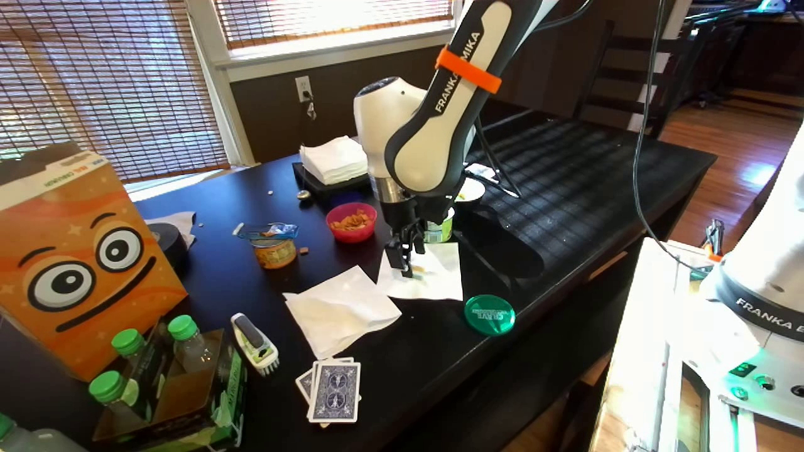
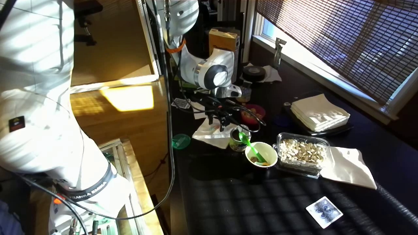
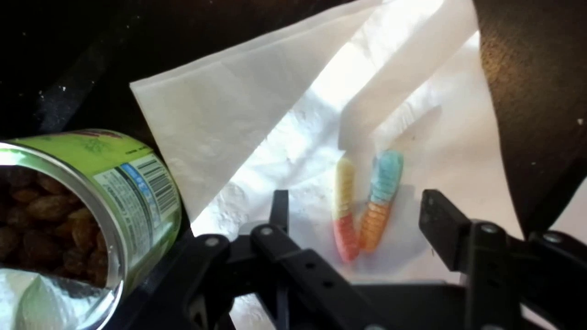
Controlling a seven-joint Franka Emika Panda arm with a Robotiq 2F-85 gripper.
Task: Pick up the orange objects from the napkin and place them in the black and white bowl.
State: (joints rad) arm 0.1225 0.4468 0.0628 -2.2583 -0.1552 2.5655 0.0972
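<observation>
Two small gummy worms lie in a V on the pale napkin [image 3: 220, 114]. One is blue and orange [image 3: 378, 211]; the other is yellow and red [image 3: 344, 201]. My gripper [image 3: 355, 213] is open and empty, with one finger on each side of both worms in the wrist view. In both exterior views the gripper [image 1: 411, 256] hangs low over the napkin [image 1: 443, 285]. The black and white bowl [image 2: 269, 150] stands beyond the green can, with a green spoon and some small pieces in it. In an exterior view the arm partly hides this bowl [image 1: 475, 188].
An open green can [image 3: 137, 197] stands against the napkin's edge, close to the gripper. A red bowl [image 1: 352, 236] with orange bits is nearby. A crumpled white napkin [image 1: 342, 311], a green lid [image 1: 490, 315] and a clear box of seeds [image 2: 302, 153] are around.
</observation>
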